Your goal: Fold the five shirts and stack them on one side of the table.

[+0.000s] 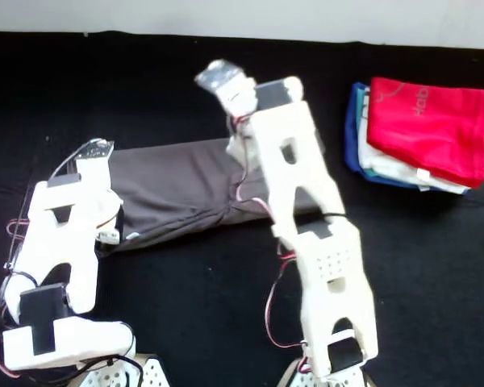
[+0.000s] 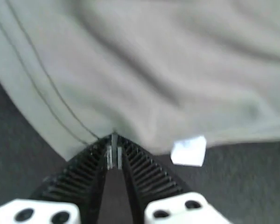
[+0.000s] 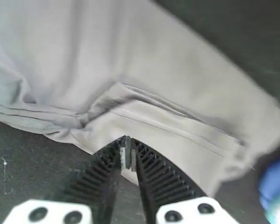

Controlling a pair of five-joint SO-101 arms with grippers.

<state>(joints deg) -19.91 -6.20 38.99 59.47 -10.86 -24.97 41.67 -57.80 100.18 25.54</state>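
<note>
A grey shirt lies in a long folded strip across the middle of the black table. My left gripper is shut just over the hem of the grey shirt at the strip's left end, beside a small white label. In the high view the left gripper sits at the strip's near left corner. My right gripper is shut above a seamed edge of the grey shirt. Seen from above, the right gripper is near the strip's right end, partly hidden under its own arm.
A stack of folded shirts rests at the table's right side, red on top, white and blue beneath. The stack's blue edge shows close to the grey shirt's end. Bare black table surrounds the strip in front and behind.
</note>
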